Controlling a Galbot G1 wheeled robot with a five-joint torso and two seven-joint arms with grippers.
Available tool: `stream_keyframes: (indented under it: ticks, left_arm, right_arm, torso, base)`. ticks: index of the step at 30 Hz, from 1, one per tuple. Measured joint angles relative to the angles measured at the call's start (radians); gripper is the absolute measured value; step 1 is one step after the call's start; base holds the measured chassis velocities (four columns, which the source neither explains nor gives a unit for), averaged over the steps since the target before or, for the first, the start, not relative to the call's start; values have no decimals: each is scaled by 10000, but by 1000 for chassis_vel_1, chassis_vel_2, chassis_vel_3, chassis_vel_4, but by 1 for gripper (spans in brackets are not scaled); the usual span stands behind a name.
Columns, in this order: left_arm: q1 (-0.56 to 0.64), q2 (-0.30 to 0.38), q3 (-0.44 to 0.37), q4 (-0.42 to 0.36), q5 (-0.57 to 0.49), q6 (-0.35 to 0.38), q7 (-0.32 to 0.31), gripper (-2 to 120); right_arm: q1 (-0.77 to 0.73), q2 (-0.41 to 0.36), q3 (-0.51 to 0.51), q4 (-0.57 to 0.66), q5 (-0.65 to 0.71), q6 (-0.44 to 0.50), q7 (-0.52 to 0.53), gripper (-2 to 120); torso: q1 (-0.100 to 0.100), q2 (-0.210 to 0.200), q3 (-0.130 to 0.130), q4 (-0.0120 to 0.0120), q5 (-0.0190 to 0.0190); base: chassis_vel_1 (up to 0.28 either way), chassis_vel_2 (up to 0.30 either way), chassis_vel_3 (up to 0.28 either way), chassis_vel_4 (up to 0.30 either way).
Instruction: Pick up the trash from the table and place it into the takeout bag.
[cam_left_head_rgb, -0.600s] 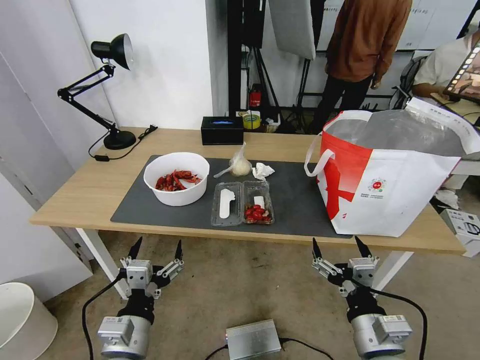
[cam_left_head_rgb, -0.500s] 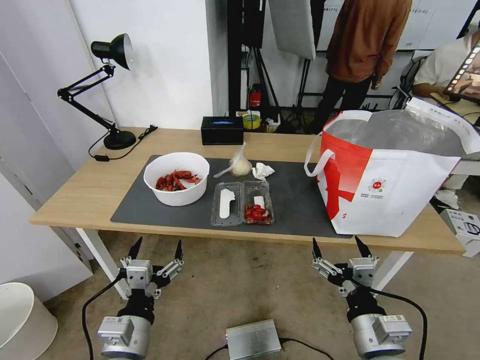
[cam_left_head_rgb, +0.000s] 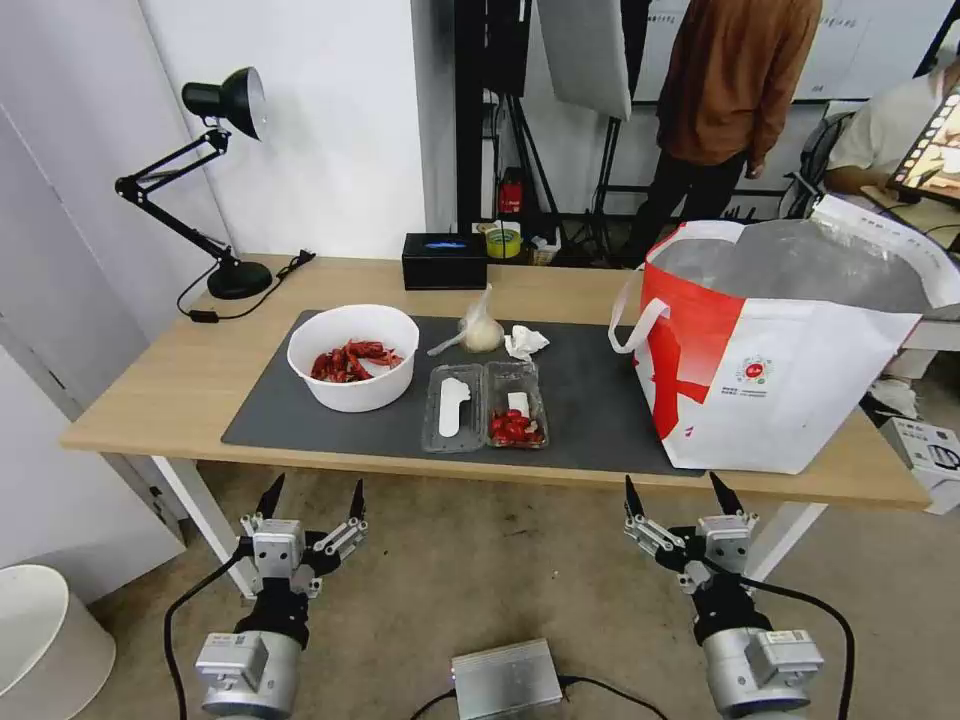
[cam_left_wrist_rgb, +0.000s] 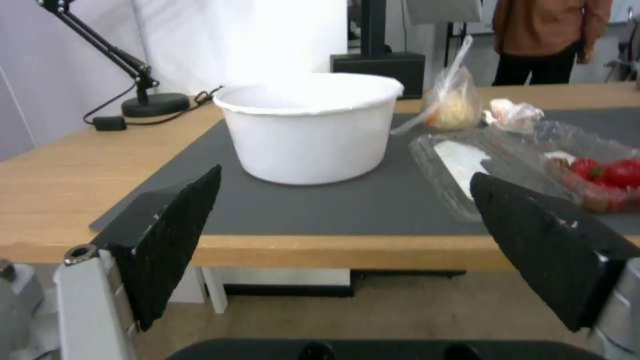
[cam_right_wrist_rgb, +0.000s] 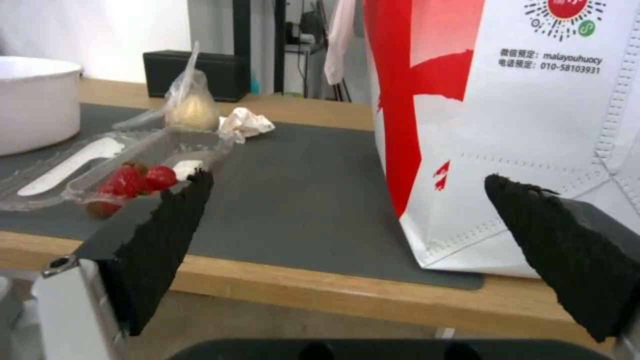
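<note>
The trash lies on the dark mat (cam_left_head_rgb: 590, 400) of the light-wood table (cam_left_head_rgb: 160, 390): a white bowl (cam_left_head_rgb: 353, 356) of red shells, an open clear clamshell box (cam_left_head_rgb: 485, 404) with red scraps, a knotted clear bag (cam_left_head_rgb: 478, 327) and a crumpled tissue (cam_left_head_rgb: 524, 342). The red and white takeout bag (cam_left_head_rgb: 780, 340) stands open at the table's right end. My left gripper (cam_left_head_rgb: 312, 492) and right gripper (cam_left_head_rgb: 682, 490) are held open in front of the table's front edge, a little above table height, apart from everything. The left wrist view faces the bowl (cam_left_wrist_rgb: 310, 127); the right wrist view faces the bag (cam_right_wrist_rgb: 507, 115) and clamshell (cam_right_wrist_rgb: 120, 165).
A black desk lamp (cam_left_head_rgb: 215, 190) stands at the table's back left and a black box (cam_left_head_rgb: 444, 260) at the back middle. A white bin (cam_left_head_rgb: 45, 640) sits on the floor at left, a grey box (cam_left_head_rgb: 505, 680) between my arms. People stand behind the table.
</note>
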Motion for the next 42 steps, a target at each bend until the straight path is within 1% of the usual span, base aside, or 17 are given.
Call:
stream_keyframes:
  ticks: [2,4,9,13,14,17,18,19,22,23,27,28,31,33,38,40,42]
  left_arm:
    - [-103,135,109,-5,-152,26,-198,100]
    - [-447,586,476,-65,-665,134,-890,100]
    - [-741,1019,783,-97,-1108,203,-1432,100]
    - [-1360,1856,1481,-215,-2204,394,-2767,100]
    - [-1360,1856,1481,-215,-2204,394,-2767,100]
    - [-1870,2557,2065,-312,-3115,551,-3871,100]
    - [-1870,2557,2065,-312,-3115,551,-3871,100]
    - [-2022,2762,2239,-341,-3381,601,-4184,100]
    - [-2103,2872,2334,-352,-3534,633,-4374,100]
    - [-2103,2872,2334,-352,-3534,633,-4374,100]
    - [-2136,2926,2367,-367,-3691,665,-4477,100]
    - [-2136,2926,2367,-367,-3691,665,-4477,100]
    - [-2205,2998,2366,-484,-4443,854,-4682,100]
    - [-2236,3025,2354,-547,-4806,943,-4770,100]
    - [-2371,3161,2303,-794,-6448,1376,-5170,100]
    - [-2390,3181,2296,-828,-6670,1435,-5222,100]
    - [-2453,3249,2272,-951,-7457,1639,-5423,100]
  right_arm:
    - [35,-113,-34,15,79,-71,71,100]
    - [272,-659,-189,120,485,-418,448,100]
    - [482,-1279,-331,186,836,-679,738,100]
    - [984,-2439,-671,396,1732,-1307,1514,100]
    - [984,-2439,-671,396,1732,-1307,1514,100]
    - [1426,-3450,-972,564,2503,-1859,2184,100]
    - [1426,-3450,-972,564,2503,-1859,2184,100]
    - [1578,-3811,-1077,621,2771,-2051,2422,100]
    - [1948,-4675,-1327,767,3433,-2520,2987,100]
    - [1948,-4675,-1327,767,3433,-2520,2987,100]
    - [2521,-6028,-1715,989,4438,-3241,3867,100]
    - [2521,-6028,-1715,989,4438,-3241,3867,100]
    - [2944,-6763,-2156,990,4936,-3654,4235,100]
    - [3007,-6829,-2235,957,4982,-3695,4257,100]
    - [3049,-6852,-2305,870,4997,-3706,4240,100]
    - [3047,-6852,-2306,866,4995,-3705,4232,100]
    - [3039,-6857,-2308,863,4994,-3699,4211,100]
  torso:
    - [0,0,0,-2,1]
    - [0,0,0,-3,0]
    - [1,0,0,-3,1]
    - [1,0,1,-2,0]
    - [1,0,1,-2,0]
    - [1,0,1,-3,0]
    - [1,0,1,-3,0]
    - [1,-1,0,-5,1]
    - [1,-1,1,-3,1]
    - [1,-1,1,-3,1]
    - [1,-1,1,-2,0]
    - [1,-1,1,-2,0]
    - [1,-2,1,1,0]
    - [1,-1,1,0,1]
    - [1,-1,0,-3,1]
    - [1,-1,0,-3,0]
    - [1,0,0,-3,0]
  base:
    - [0,0,0,0]
    - [0,0,0,0]
    - [0,0,0,0]
    - [0,0,0,0]
    - [0,0,0,0]
    - [0,0,0,0]
    - [0,0,0,0]
    - [0,0,0,0]
    - [0,0,0,0]
    - [0,0,0,0]
    - [0,0,0,0]
    - [0,0,0,0]
    - [0,0,0,0]
    - [0,0,0,0]
    - [0,0,0,0]
    - [0,0,0,0]
    - [0,0,0,0]
